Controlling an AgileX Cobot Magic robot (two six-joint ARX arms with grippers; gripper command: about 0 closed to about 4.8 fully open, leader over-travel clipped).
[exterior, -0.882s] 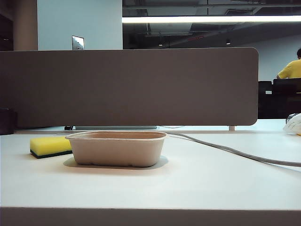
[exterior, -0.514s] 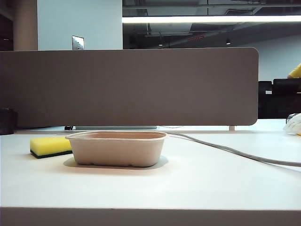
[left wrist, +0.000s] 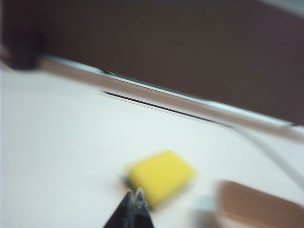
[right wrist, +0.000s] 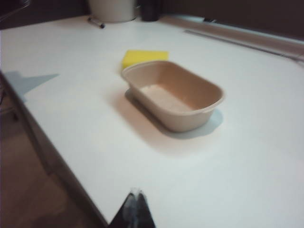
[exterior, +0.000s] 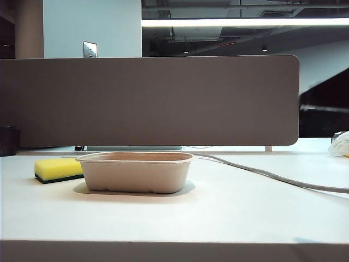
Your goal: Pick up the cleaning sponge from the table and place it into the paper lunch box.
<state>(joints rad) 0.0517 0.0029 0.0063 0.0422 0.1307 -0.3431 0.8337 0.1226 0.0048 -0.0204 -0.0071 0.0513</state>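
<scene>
The cleaning sponge [exterior: 58, 169], yellow foam on a dark green base, lies on the white table [exterior: 218, 213] just left of the paper lunch box [exterior: 136, 172], a beige tray that stands empty. My right arm shows dark at the right edge of the exterior view. In the blurred left wrist view my left gripper [left wrist: 133, 194] is shut and empty, a short way from the sponge [left wrist: 160, 175], with the box's rim [left wrist: 256, 206] beside it. My right gripper [right wrist: 135, 193] is shut and empty near the table's front edge, well short of the box [right wrist: 173, 97] and the sponge [right wrist: 142, 57] behind it.
A grey-brown divider panel [exterior: 150, 101] runs along the back of the table. A grey cable [exterior: 272, 174] trails across the right side. A dark cup [exterior: 7, 141] stands at far left and a white bundle [exterior: 341, 144] at far right.
The person in yellow behind the divider has left the view. Sponge and box have not moved.
</scene>
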